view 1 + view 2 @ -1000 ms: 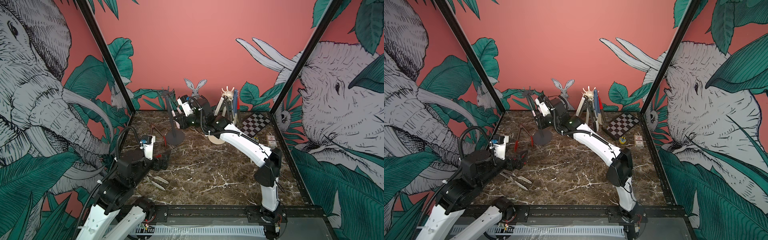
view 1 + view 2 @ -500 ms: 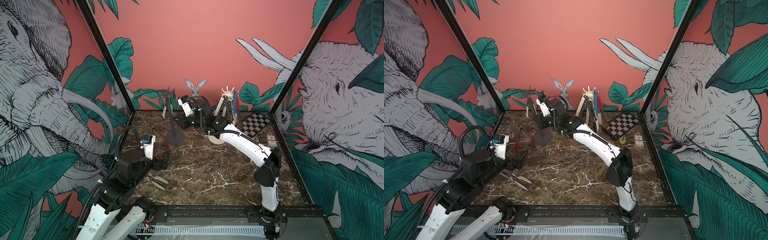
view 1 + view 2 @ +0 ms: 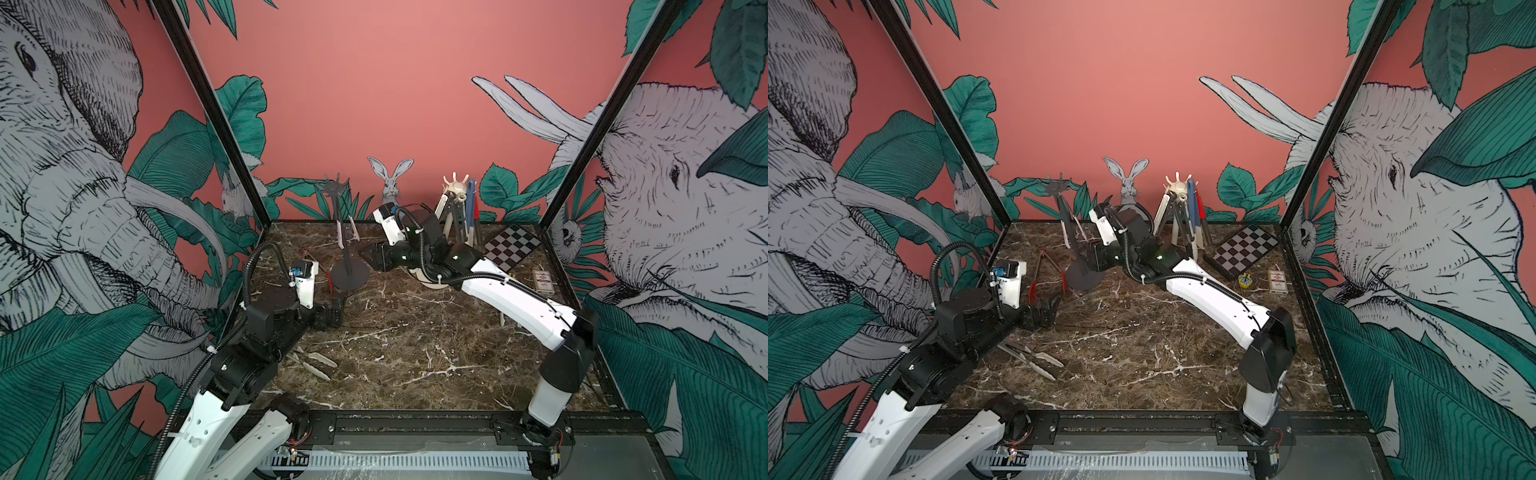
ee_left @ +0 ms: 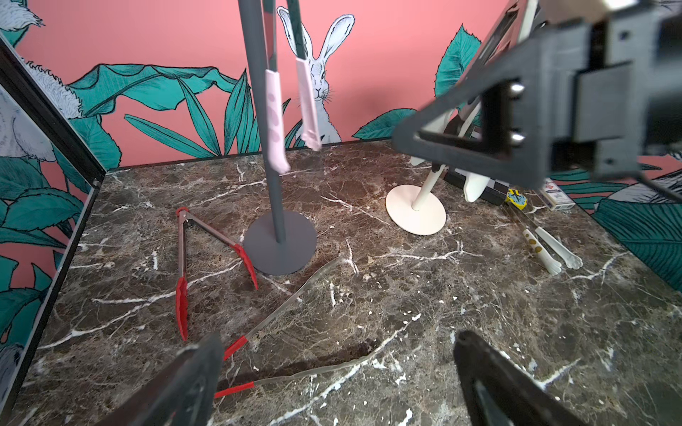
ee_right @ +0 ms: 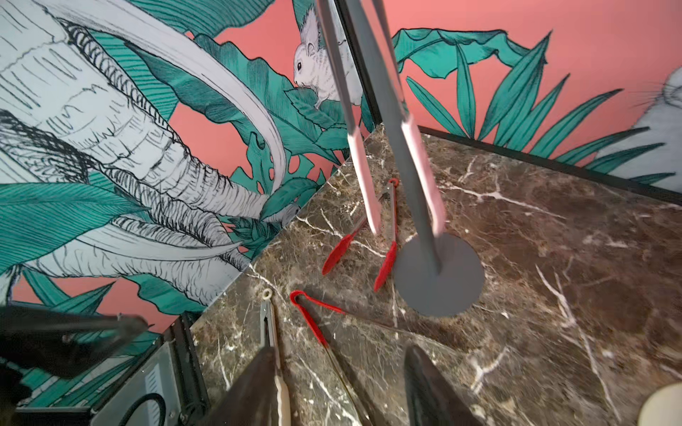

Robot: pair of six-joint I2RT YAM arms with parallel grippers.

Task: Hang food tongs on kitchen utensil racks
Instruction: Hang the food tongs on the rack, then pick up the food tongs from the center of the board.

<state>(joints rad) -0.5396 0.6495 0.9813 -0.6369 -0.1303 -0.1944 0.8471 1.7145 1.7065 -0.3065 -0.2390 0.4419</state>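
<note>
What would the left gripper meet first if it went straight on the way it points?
Probably the clear red-ended tongs lying just ahead of the left gripper; its height is unclear.

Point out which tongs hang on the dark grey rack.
The pink-tipped tongs, dangling from the dark grey rack; the red-tipped tongs lie on the marble, others hang on the cream rack.

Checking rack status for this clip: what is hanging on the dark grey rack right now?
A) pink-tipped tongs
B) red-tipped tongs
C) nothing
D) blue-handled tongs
A: the pink-tipped tongs dangle beside the pole of the dark grey rack, while the red-tipped tongs lie on the table and the blue-handled tongs hang on the cream rack.
</note>
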